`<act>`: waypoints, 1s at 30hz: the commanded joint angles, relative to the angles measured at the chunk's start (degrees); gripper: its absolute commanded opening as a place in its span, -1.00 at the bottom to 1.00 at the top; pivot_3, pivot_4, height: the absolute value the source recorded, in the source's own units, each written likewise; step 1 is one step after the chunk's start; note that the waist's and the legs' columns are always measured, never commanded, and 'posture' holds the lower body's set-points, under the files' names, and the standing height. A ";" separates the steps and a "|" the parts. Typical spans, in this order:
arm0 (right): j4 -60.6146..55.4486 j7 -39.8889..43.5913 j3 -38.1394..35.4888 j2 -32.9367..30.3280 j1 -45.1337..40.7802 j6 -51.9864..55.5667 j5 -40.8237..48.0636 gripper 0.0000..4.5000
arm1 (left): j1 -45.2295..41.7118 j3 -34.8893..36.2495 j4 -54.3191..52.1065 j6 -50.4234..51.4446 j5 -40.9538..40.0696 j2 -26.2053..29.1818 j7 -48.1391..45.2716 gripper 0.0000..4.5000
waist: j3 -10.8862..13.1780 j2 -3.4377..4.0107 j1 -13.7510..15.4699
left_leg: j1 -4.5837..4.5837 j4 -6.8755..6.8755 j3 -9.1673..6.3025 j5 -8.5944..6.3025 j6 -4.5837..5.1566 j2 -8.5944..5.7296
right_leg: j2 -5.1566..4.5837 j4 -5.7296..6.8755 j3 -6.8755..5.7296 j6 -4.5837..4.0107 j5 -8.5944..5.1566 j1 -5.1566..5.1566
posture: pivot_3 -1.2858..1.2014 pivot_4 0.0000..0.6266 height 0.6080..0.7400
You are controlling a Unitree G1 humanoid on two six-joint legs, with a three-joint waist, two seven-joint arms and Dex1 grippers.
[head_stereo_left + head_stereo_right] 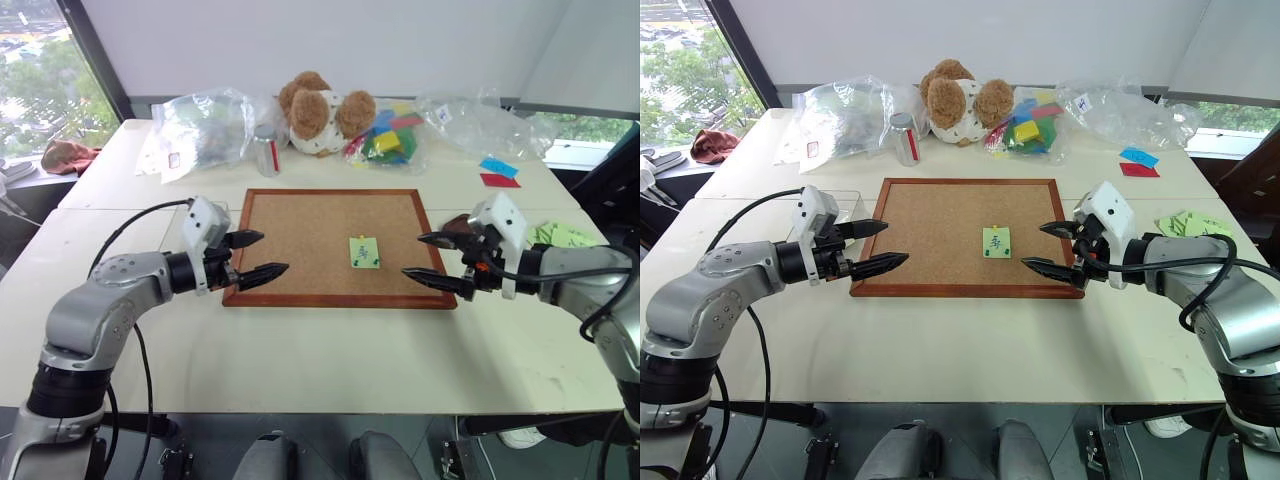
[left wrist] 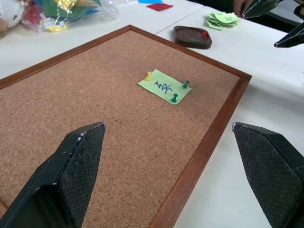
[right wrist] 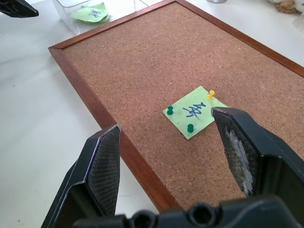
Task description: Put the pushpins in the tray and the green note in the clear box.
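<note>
The green note (image 1: 364, 252) lies on the right half of the corkboard (image 1: 300, 225), held by a yellow pushpin (image 3: 211, 94) and two green pushpins (image 3: 170, 110) (image 3: 190, 128). My left gripper (image 1: 272, 253) hovers open over the board's left edge, empty. At the board's right edge my right gripper (image 1: 413, 255) is also open and empty, aimed toward the note. The dark tray (image 2: 192, 37) sits just off the board's right side with a red and a green pin in it. The clear box (image 3: 90, 12) stands by the board's left side and holds a green slip.
A teddy bear (image 1: 322, 110), clear plastic bags (image 1: 200, 125), a bag of coloured blocks (image 1: 385, 140) and a small jar (image 1: 905, 138) line the back of the table. Blue and red slips (image 1: 498, 172) and a pile of green notes (image 1: 560, 235) lie to the right.
</note>
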 commanded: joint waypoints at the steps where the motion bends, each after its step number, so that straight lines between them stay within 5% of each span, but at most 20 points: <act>1: -0.58 -0.14 -0.87 0.01 -0.52 -0.64 -0.14 0.49 | -0.83 1.36 -0.05 -2.54 1.22 0.25 0.56 0.96 | 0.00 0.00 0.00 | 0.00 0.00 0.00 0.00 0.00 0.00 | 0.00 0.00 0.00 0.00 0.00 0.00 | 0.03 -0.52 1.00; 30: -1.06 -3.43 -1.25 1.27 -0.25 0.46 0.27 0.49 | -1.29 -1.97 4.54 -7.66 5.00 -3.11 0.68 0.86 | 0.00 0.00 0.02 | -0.01 0.00 0.00 0.00 0.00 0.00 | 0.00 0.00 0.00 0.00 0.00 0.00 | 0.03 -0.52 1.00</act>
